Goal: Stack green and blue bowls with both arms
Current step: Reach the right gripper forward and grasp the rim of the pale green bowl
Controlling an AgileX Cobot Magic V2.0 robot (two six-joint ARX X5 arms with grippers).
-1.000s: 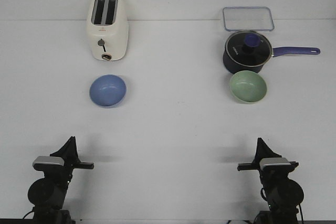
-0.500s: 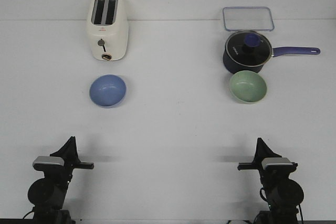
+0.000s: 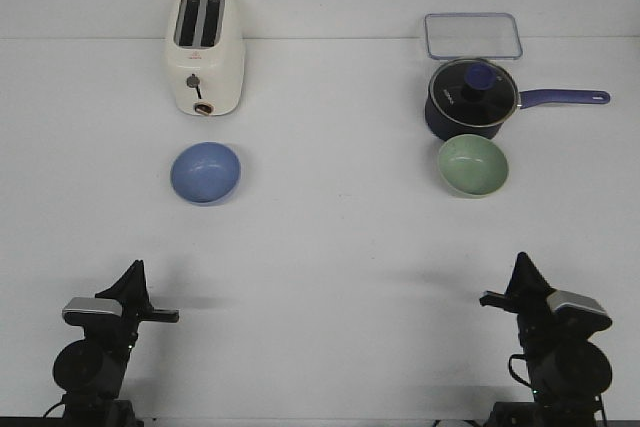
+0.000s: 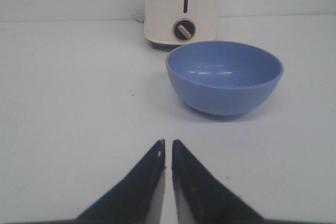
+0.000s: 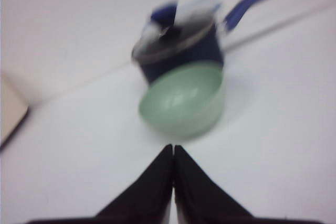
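Observation:
The periwinkle blue bowl [image 3: 205, 172] sits upright on the white table at the left, in front of the toaster; it also shows in the left wrist view [image 4: 224, 76]. The pale green bowl [image 3: 472, 165] sits upright at the right, touching or just in front of the navy saucepan; it appears blurred in the right wrist view [image 5: 182, 104]. My left gripper [image 3: 135, 273] is shut and empty near the front edge, well short of the blue bowl, its tips close together [image 4: 168, 142]. My right gripper [image 3: 522, 265] is shut and empty near the front edge, pointing toward the green bowl [image 5: 173, 146].
A cream toaster [image 3: 204, 51] stands at the back left. A dark navy lidded saucepan [image 3: 470, 97] with a long blue handle stands at the back right, with a clear rectangular container [image 3: 472, 35] behind it. Bare white table lies between the bowls and the grippers.
My right gripper has shifted to the right and turned; its wrist view is motion-blurred. The left arm and both bowls have not moved.

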